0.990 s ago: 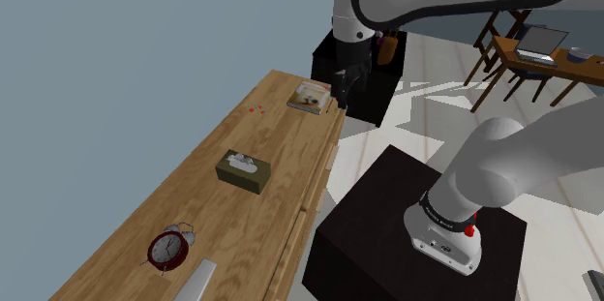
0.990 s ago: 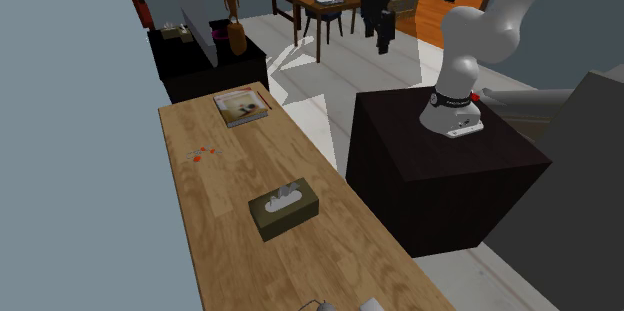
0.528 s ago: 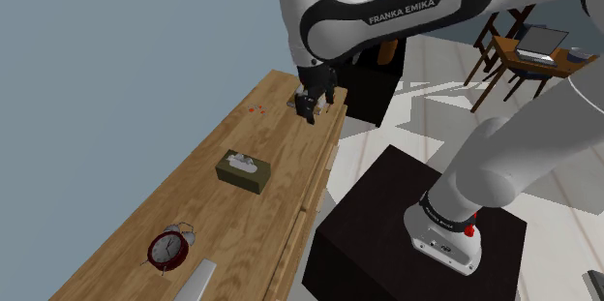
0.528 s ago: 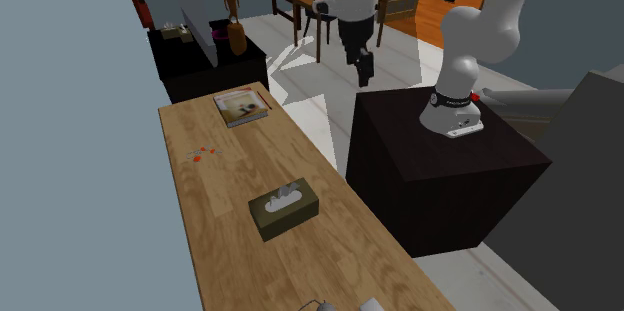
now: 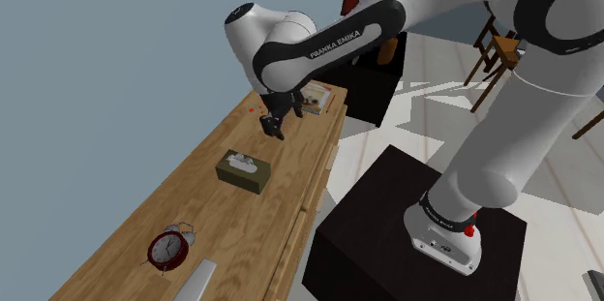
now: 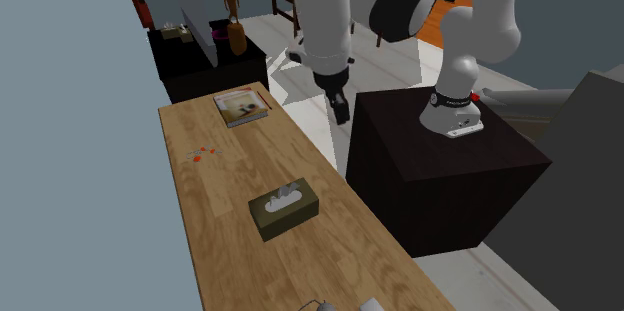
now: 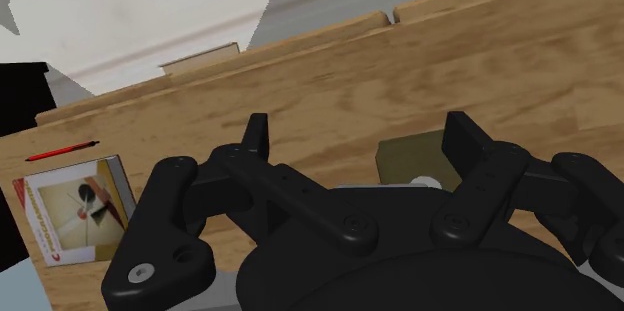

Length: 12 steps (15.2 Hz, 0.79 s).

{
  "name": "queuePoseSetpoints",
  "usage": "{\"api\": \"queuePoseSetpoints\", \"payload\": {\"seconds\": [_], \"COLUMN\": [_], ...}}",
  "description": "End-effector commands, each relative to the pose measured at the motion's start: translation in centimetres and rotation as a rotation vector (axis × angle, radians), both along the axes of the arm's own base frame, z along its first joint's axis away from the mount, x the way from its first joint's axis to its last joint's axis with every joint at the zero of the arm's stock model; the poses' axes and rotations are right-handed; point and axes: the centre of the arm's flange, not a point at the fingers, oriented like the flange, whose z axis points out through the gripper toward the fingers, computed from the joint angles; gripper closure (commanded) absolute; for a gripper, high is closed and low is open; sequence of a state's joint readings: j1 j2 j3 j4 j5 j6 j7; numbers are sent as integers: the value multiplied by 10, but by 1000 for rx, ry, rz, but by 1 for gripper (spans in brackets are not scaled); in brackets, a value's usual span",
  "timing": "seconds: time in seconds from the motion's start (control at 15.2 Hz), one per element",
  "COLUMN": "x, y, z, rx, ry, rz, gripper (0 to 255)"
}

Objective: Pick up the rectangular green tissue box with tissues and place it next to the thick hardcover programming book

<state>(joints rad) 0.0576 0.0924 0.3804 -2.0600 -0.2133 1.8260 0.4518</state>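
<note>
The olive-green tissue box [image 5: 242,170] with white tissue poking out of its top lies flat on the long wooden table [image 5: 184,202], about mid-length. The book [image 6: 241,106], with a pale cover and a red spine, lies at the table's far end. My black gripper [image 5: 274,127] hangs open in the air between book and box, near the table's edge on the stand's side [image 6: 340,109]. In the wrist view the fingers [image 7: 257,139] stand wide apart with nothing between them. Beyond them are the tissue box [image 7: 410,159] and the book [image 7: 75,209].
A red alarm clock [image 5: 169,248] and a flat white object [image 5: 198,280] sit at the table's near end. Small red bits [image 6: 200,154] lie beside the book. A black cabinet with a wooden figurine [image 6: 233,19] stands past the table. The black stand [image 6: 440,169] flanks the table.
The arm has swung from over the floor beyond the table's far end in over the table and come lower, closer to the tissue box. The fingers stayed open; nothing on the table moved.
</note>
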Motion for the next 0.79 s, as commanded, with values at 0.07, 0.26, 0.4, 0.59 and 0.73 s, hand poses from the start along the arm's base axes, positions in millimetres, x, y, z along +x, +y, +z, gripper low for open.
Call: {"api": "queuePoseSetpoints", "payload": {"seconds": [0.07, 0.26, 0.4, 0.59, 0.73], "x": [26, 49, 65, 88, 103], "y": [23, 45, 59, 79, 92], "z": [-32, -62, -83, -115, -137], "rx": [-40, -79, -105, -144, -170], "ry": [6, 14, 19, 27, 32], "rz": [9, 20, 27, 37, 44], "gripper": [0, 0, 0, 0, 0]}}
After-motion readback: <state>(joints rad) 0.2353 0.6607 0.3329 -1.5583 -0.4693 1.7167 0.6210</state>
